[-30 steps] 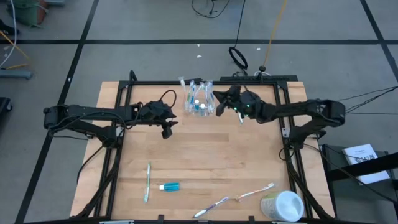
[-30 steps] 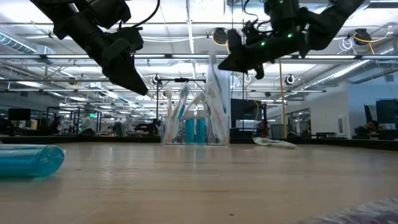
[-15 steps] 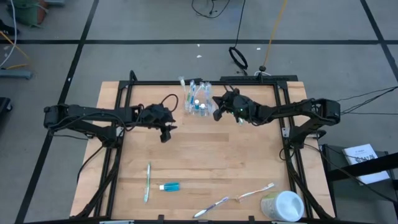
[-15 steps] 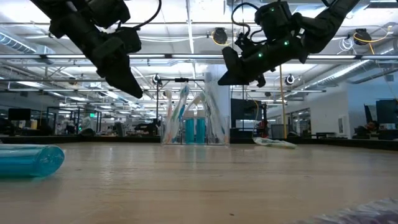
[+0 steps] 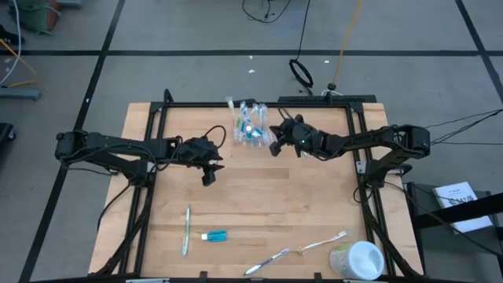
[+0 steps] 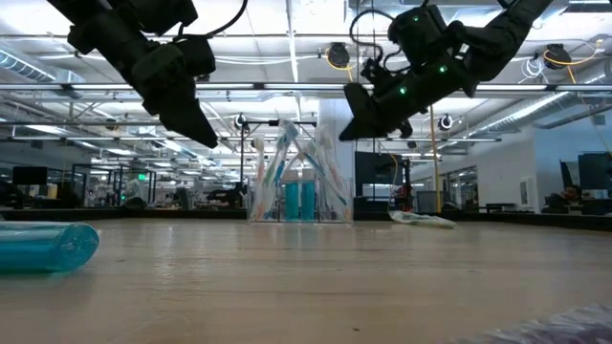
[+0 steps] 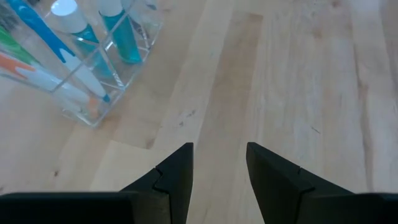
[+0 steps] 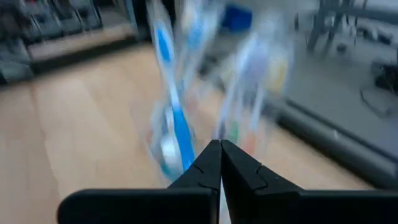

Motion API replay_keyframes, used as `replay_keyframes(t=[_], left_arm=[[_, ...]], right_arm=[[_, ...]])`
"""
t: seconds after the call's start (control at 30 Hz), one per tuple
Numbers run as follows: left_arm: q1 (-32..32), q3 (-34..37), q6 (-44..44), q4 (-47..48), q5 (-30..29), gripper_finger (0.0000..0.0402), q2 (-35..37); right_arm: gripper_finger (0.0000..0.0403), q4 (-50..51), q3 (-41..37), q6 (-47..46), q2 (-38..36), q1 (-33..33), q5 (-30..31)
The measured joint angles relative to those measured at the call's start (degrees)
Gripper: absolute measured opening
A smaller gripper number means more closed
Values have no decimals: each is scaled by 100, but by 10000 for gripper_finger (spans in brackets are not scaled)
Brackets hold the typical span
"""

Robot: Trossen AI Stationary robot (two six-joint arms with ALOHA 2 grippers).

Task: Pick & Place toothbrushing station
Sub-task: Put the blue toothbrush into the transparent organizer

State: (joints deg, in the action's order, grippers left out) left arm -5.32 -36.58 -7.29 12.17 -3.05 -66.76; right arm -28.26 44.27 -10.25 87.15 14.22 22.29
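At the table's far edge, the clear cup [image 5: 250, 126] holds pastel toothbrushes (right end effector [image 5: 274, 145] clenched, left end effector [image 5: 208, 177] released).

- Looks like a robotics lab inside a large open-plan industrial hall.
- Wooden table [image 5: 251, 196] in a black metal frame [image 5: 157, 118], set on grey floor tiles [image 5: 196, 31] with cables [image 5: 302, 75] trailing.
- Beyond the table: exposed ceiling trusses [image 6: 287, 91], strip lights, rows of workstations with monitors [image 6: 593, 172].
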Motion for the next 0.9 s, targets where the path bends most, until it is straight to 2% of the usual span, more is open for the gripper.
replay_keyframes(t=[0.1, 0.17, 0.3, 0.43, 0.53, 0.63, 0.77, 0.9], left_arm=[[26, -1, -37, -14, -2, 152, 1], [26, 0, -37, -34, -2, 152, 0], [26, 0, -39, -51, -2, 152, 0], [21, -1, 98, -70, -3, 152, 0], [21, 0, 301, -249, -4, 152, 1], [14, 0, 483, -488, -2, 152, 0], [1, 0, 748, -731, -2, 152, 0], [-23, 0, 938, -849, 4, 152, 1]], right_arm=[[7, -714, 2, 536, -4, 3, -126], [18, -999, 2, 923, -1, 53, -600], [53, -1404, 2, 698, -7, 254, -1663], [95, -1239, 0, 745, 7, 365, -2102], [121, -1297, 108, 1081, 94, 367, -2256], [135, -887, 396, 1273, 94, 369, -2246], [141, 290, 836, 1416, 95, 385, -2194], [141, 320, 913, 1419, 91, 385, -2088]])
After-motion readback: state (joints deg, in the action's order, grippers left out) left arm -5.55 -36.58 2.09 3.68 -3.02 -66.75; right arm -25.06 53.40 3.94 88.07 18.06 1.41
